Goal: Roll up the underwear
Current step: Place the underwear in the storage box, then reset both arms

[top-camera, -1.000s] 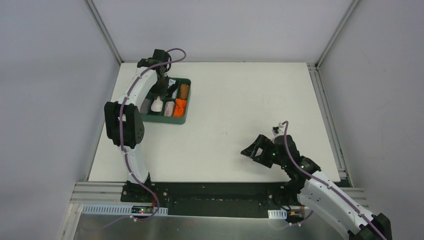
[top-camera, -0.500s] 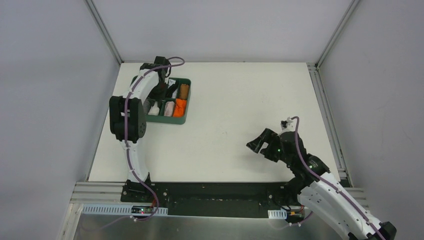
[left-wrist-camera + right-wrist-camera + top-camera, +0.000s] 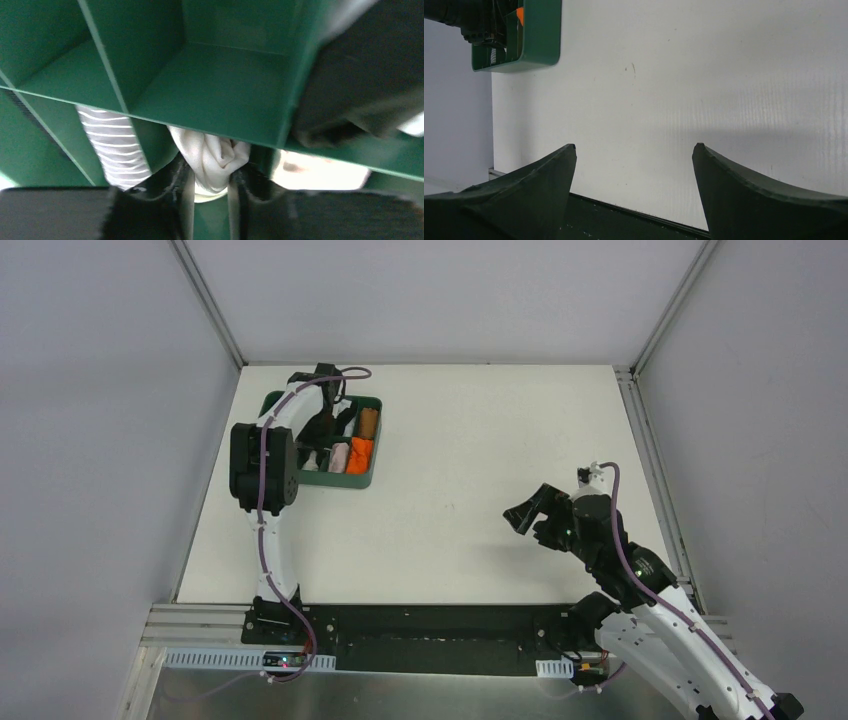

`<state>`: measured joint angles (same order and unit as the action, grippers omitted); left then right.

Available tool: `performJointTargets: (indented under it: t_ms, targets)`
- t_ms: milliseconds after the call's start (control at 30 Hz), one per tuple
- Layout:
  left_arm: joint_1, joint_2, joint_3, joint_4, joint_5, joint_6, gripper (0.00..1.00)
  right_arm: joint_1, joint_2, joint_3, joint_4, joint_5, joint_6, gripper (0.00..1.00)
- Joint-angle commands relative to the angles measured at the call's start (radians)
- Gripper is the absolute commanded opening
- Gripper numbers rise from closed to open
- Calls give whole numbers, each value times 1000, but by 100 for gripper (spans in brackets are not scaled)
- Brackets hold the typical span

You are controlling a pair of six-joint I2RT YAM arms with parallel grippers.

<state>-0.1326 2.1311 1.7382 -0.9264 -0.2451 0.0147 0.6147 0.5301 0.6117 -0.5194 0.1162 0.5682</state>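
Green compartmented tray (image 3: 340, 481) at the far left of the white worktop (image 3: 480, 440), with both arms in view.

The left gripper (image 3: 212, 175) reaches down into the tray. Its jaws are nearly closed and pinch the pale rolled underwear (image 3: 212, 155), a cream-white bundle held between the two dark fingers (image 3: 182, 200). The bundle sits in the tray, in the compartment between the one holding a grey striped cloth (image 3: 117, 145) and the one showing a blurred pale pink cloth (image 3: 305, 167). A dark cloth (image 3: 360, 95) fills the compartment beyond the pink one.

In the top view, an orange cloth (image 3: 359, 453) and a brown roll (image 3: 368, 421) lie along the tray's right side.

The right gripper (image 3: 633, 146) hangs over bare worktop, well apart from the tray and to its right. Its jaws are spread wide with nothing between them.
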Motion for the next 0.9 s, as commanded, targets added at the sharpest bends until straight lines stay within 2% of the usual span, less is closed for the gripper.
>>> performJointTargets:
  t_ms: [0,100,133,167,567,733,867]
  targets:
    - [3,30,37,-37,-19,-10,33,-1,-3,25,-9,7,33,89]
    - [4,13,38,-52,-35,-11,69,0,11,36,-13,6,40,89]
    - [4,-1,35,-53,-32,-11,78,0,20,43,-19,10,37,89]
    - [3,-18,32,-55,-28,-38,82,-1,29,52,-25,16,33,89]
    - [2,-302,37,-77,71,-112,81,-1,147,143,-108,106,31,90]
    - [2,-449,-2,-80,145,-155,82,-1,202,240,-232,311,56,99]
    - [2,-581,-60,-78,217,-204,83,0,248,332,-349,448,70,100]
